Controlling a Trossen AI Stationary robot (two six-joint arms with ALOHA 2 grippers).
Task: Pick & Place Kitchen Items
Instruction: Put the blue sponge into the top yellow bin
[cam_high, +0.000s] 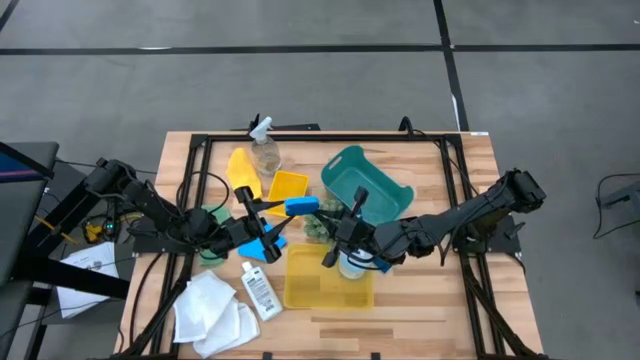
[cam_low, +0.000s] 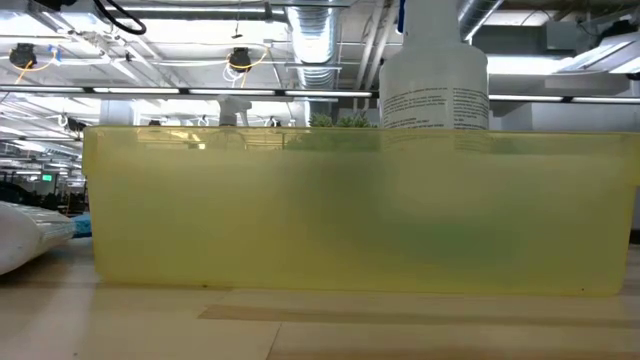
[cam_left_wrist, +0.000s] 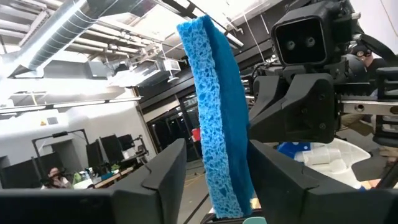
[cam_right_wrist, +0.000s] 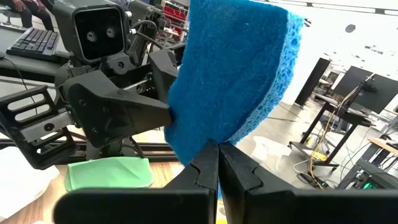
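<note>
A blue sponge (cam_high: 300, 205) (cam_left_wrist: 217, 112) (cam_right_wrist: 236, 74) hangs in the air over the table's middle, between my two grippers. My right gripper (cam_high: 322, 212) (cam_right_wrist: 218, 152), coming from the table's right, is shut on it. My left gripper (cam_high: 281, 209) (cam_left_wrist: 216, 152), coming from the left, is open, with one finger on each flat side of the sponge's other end. A gap shows between one finger (cam_left_wrist: 168, 171) and the sponge. The other finger (cam_left_wrist: 270, 177) stands right against it. My right gripper pinches a thin edge of the sponge (cam_right_wrist: 214, 134) between its two shut fingertips, coming level from the table's right. The sponge stands on edge, lifted clear of the table. My left gripper has one finger close against the sponge's flat face (cam_left_wrist: 245, 155); whether it touches I cannot tell.
A large yellow bin (cam_high: 325, 285) (cam_low: 360, 210) stands near the front, a white bottle (cam_high: 350, 265) (cam_low: 435, 90) at its far right corner. Behind are a teal basket (cam_high: 365, 185) and a small yellow bin (cam_high: 288, 188). A clear spray bottle (cam_high: 265, 150), a small white bottle (cam_high: 260, 290) and white cloths (cam_high: 215, 310) sit left.
</note>
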